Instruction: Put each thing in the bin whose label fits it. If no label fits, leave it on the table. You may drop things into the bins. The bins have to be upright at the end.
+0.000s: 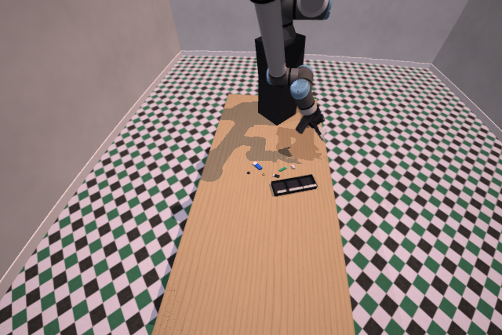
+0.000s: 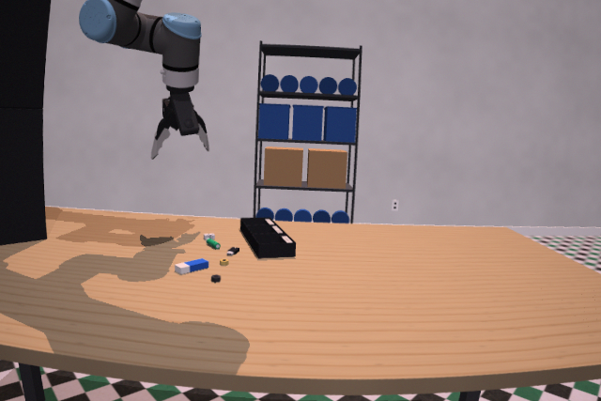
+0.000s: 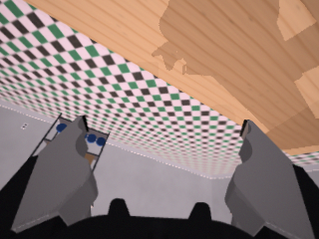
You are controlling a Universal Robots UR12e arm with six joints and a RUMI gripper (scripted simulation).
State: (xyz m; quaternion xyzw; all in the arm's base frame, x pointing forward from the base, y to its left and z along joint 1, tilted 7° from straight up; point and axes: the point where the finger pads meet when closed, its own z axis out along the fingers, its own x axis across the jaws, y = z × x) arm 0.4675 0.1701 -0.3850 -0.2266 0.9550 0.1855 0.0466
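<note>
Black three-compartment bin [image 2: 271,246] upright on table, white labels along one rim, blue-and-white eraser [image 2: 192,266], black puck [image 2: 216,278], yellow ring [image 2: 223,261], black stick [image 2: 233,251], green cylinder [image 2: 212,243], small white piece [image 2: 208,236] scattered just beside its end.

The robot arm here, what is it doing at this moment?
One arm hangs above the wooden table with its gripper open and holding nothing. Below it lie small things: a blue and white piece, a green one, a yellow ring, a black one. All are beside the black three-part bin, not in it. Sorting has not begun.
</note>
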